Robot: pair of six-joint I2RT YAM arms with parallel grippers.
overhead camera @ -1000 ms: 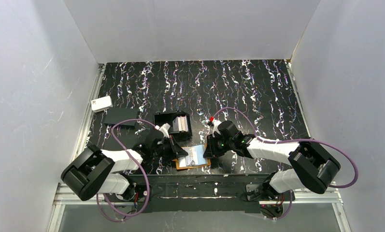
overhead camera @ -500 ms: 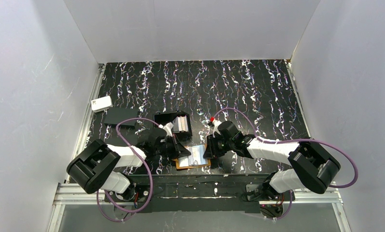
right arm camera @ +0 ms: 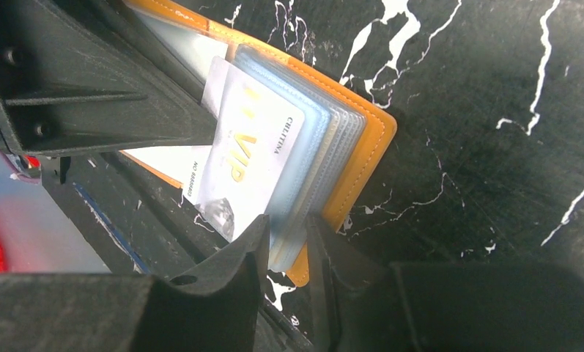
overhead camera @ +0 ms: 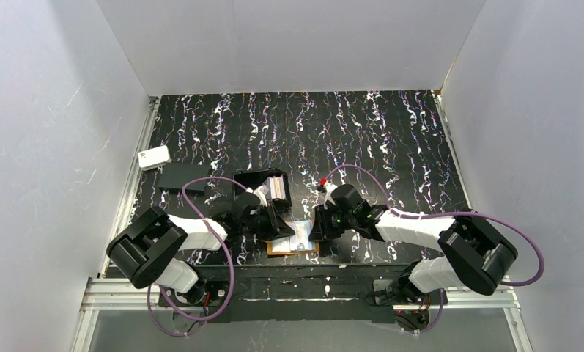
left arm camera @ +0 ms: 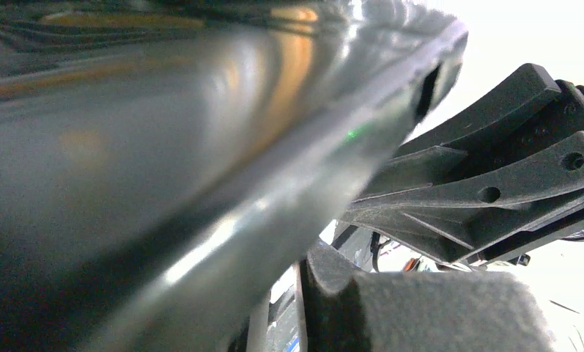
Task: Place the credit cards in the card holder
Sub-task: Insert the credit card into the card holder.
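The small orange-tan leather-like card holder (right arm camera: 371,139) lies open on the black, white-veined bench (overhead camera: 362,132), near its front edge and between the two arms. Its pale see-through pocket leaves fan toward the right pincer (right arm camera: 287,236). In the right wrist view that pincer's two dark fingers (right arm camera: 248,253) stand only a narrow gap apart, with the lower corner of the clear leaves between them. It is part open around the holder's pocket stack.

A white plastic credit card (right arm camera: 248,147) printed "VIP" lies on the front leaf, tilted, its lower end down among the leaves. Whether it sits inside a pocket cannot be told.

The left pincer (right arm camera: 91,95) reaches in from the other side, its black finger touching the card's upper edge. Its own wrist view is filled by a glossy grey surface (left arm camera: 164,147), too close and blurred to name, so I cannot tell whether this pincer is released or grasping.

Farther back on the bench stands a black open box tray (overhead camera: 249,180) with a small stack of pale cards (overhead camera: 276,188) in it. To its left lie a flat black rectangle (overhead camera: 182,178) and a white rounded box (overhead camera: 154,157).
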